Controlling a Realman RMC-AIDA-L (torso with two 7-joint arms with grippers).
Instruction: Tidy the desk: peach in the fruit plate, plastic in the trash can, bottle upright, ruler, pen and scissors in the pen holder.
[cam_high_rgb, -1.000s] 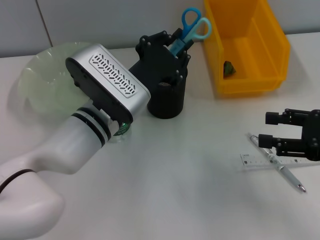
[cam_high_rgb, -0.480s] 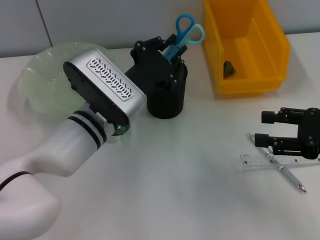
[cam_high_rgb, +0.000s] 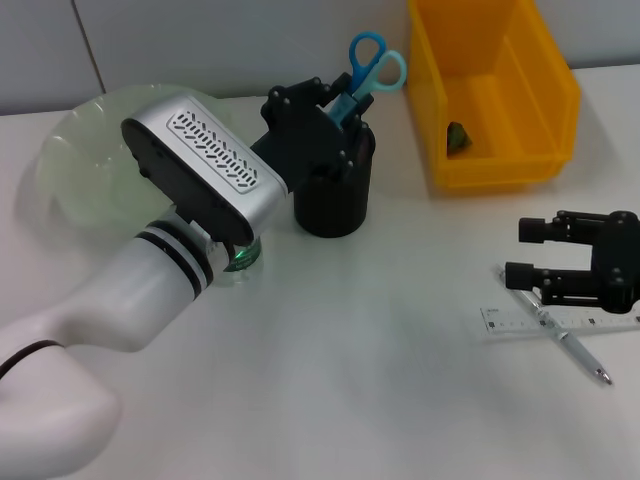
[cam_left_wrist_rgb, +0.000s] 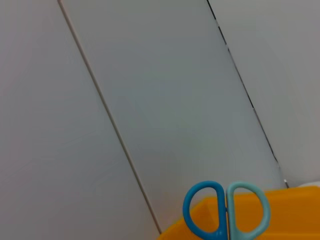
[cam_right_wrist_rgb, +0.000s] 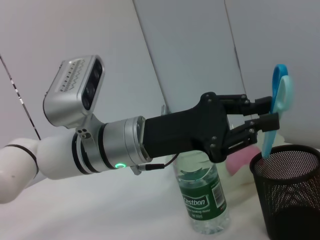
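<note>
Scissors (cam_high_rgb: 366, 62) pinched blade-down in left end effector (cam_high_rgb: 335, 105), poised over pen holder (cam_high_rgb: 333, 195) — handles up for a clean drop. Right end effector (cam_high_rgb: 540, 254) spread open, well above ruler (cam_high_rgb: 540, 322) and pen (cam_high_rgb: 560, 338) on counter (cam_high_rgb: 380, 360).

Left end effector (cam_high_rgb: 345, 110): matt black plastic body, with a brushed silver metal wrist housing behind it. Scissors (cam_high_rgb: 368, 68) held between its fingers: glossy blue plastic handles. Pen holder (cam_high_rgb: 334, 188) directly below: black wire mesh, matt. Bottle (cam_right_wrist_rgb: 205, 200) beneath the left wrist: clear glossy plastic with a green paper-like label. Ruler (cam_high_rgb: 555, 322) under the right end effector (cam_high_rgb: 535, 253): transparent smooth plastic. Table (cam_high_rgb: 370, 370): smooth, matt white.
</note>
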